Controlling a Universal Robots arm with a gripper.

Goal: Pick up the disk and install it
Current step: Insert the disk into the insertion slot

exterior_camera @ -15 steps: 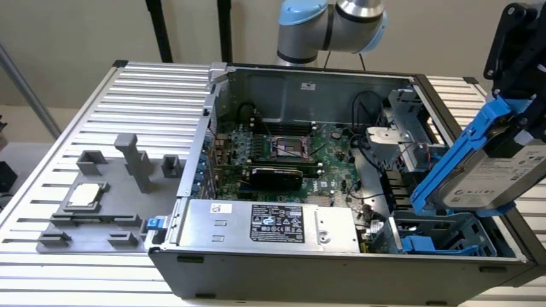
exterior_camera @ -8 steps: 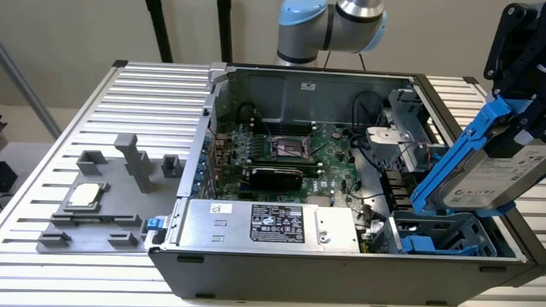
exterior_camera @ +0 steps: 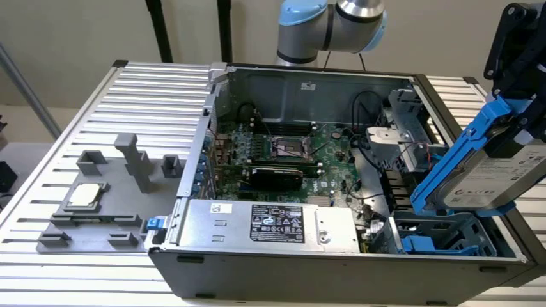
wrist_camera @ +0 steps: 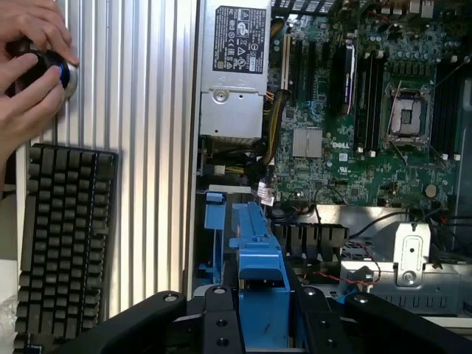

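Disk (exterior_camera: 499, 173) in its blue carrier sits clamped between the gripper's (wrist_camera: 262, 302) fingers, tilted; below the fingers lies the case's (exterior_camera: 341, 268) blue drive bay (exterior_camera: 439, 240).

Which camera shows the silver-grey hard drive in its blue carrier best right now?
The exterior view. There the flat silver-grey hard drive in its bright blue plastic carrier shows its white label, tilted above the open grey computer case, held by the black end effector. The wrist view shows the carrier's blue edge end-on.
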